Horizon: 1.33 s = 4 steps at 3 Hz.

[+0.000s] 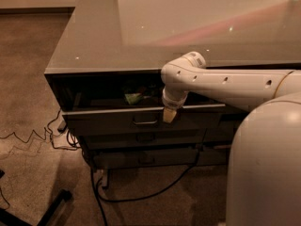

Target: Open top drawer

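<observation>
The top drawer (108,122) is a wide dark grey drawer under the glossy desk top. It stands pulled out a little, with a pale top edge and a dark gap behind it. Its small loop handle (145,122) sits at the centre of the front. A green item (133,98) lies inside. My gripper (169,115) hangs down from the white arm (225,83) just right of the handle, in front of the drawer's top edge.
Two shallower drawers (146,138) sit below the top one. The desk top (141,32) overhangs the stack. Black cables (141,194) trail over the carpet below. A dark chair leg (51,207) lies at bottom left. My white body (265,173) fills the lower right.
</observation>
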Tool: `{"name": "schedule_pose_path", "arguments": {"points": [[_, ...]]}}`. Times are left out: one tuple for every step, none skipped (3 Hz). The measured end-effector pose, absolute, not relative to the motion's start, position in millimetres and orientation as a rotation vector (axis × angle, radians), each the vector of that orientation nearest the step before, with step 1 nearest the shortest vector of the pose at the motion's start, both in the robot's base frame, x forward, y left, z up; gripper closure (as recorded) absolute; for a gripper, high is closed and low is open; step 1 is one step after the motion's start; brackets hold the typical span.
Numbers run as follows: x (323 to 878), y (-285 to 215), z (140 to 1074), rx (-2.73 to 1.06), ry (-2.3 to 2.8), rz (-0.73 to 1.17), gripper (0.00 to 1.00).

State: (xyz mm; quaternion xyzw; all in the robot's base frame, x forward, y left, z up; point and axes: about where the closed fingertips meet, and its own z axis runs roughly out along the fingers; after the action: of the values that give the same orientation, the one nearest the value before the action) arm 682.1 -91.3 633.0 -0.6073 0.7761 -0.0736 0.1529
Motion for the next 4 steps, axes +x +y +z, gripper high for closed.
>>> {"name": "schedule_pose_path", "arguments": {"points": [[682.0,-91.3,632.9,-1.742,2.226,-0.211,0.58],[682.0,-91.3,632.9,-1.742,2.226,-0.211,0.35],[682.0,-91.3,632.8,-1.742,2.226,-0.211,0.12],[679.5,-91.6,632.0,-1.742,2.222,-0.214,0.00]]}}
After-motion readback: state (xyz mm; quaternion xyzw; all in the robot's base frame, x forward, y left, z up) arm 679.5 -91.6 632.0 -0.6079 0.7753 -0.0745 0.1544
